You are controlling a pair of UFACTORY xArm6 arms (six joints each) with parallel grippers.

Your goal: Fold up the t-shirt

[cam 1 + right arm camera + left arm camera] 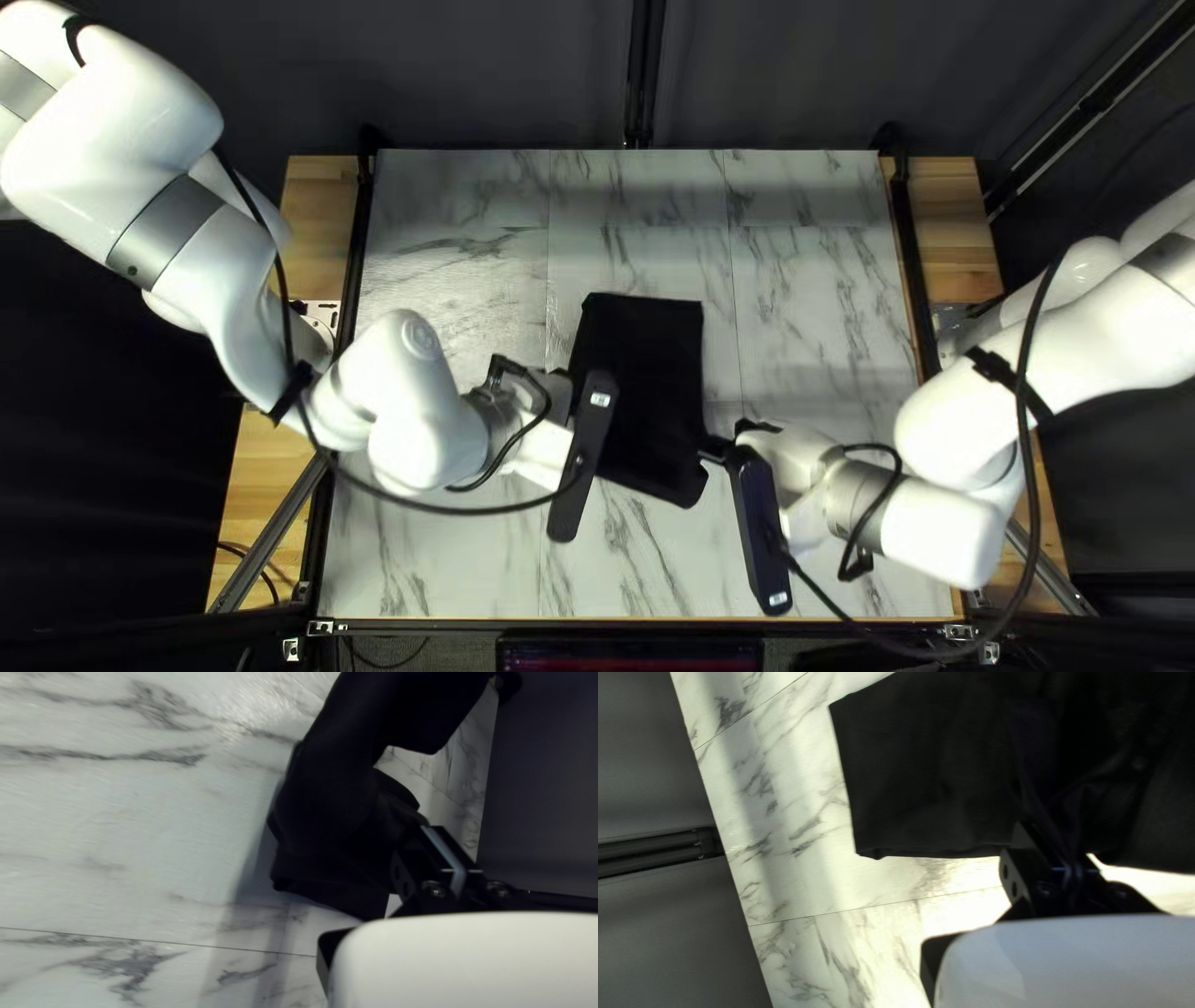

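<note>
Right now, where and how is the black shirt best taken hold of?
Probably at the side edges of the shirt, close to its near end, the left pincer coming from the left and the right pincer from the right: its long, narrow outline leaves a side facing each arm.

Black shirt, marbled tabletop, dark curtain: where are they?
Black shirt [650, 392], top left view: its middle.
Marbled tabletop [124, 827], right wrist view: bare surface.
Dark curtain [498, 75], top left view: left part.
</note>
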